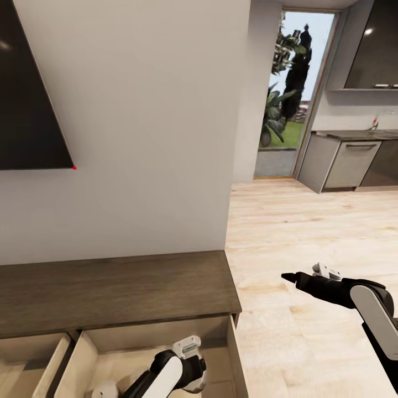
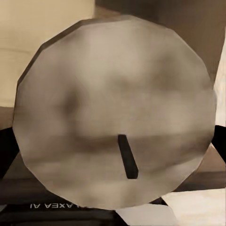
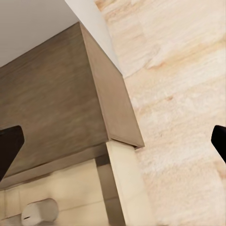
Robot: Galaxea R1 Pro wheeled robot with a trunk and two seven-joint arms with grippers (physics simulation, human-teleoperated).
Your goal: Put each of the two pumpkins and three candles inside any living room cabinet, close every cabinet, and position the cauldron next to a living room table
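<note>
1. Hanging at the head view's bottom centre, the left gripper (image 1: 190, 381) reached into the cabinet (image 1: 116, 290)'s open drawer, a candle (image 2: 115, 117) clamped between its fingers, probably for stowing.
2. Its wick faced the wrist camera.
3. At lower right, the right gripper (image 1: 288, 276) waited over floor (image 1: 287, 232), jaws apart and empty.

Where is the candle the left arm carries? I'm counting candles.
The candle sits close up in the left gripper's wrist view; in the head view that arm reaches into the cabinet's open right drawer.

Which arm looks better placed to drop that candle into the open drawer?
The left. Its claw hangs over the open drawer, with the candle right at it. The right claw is off over the floor, open.
</note>
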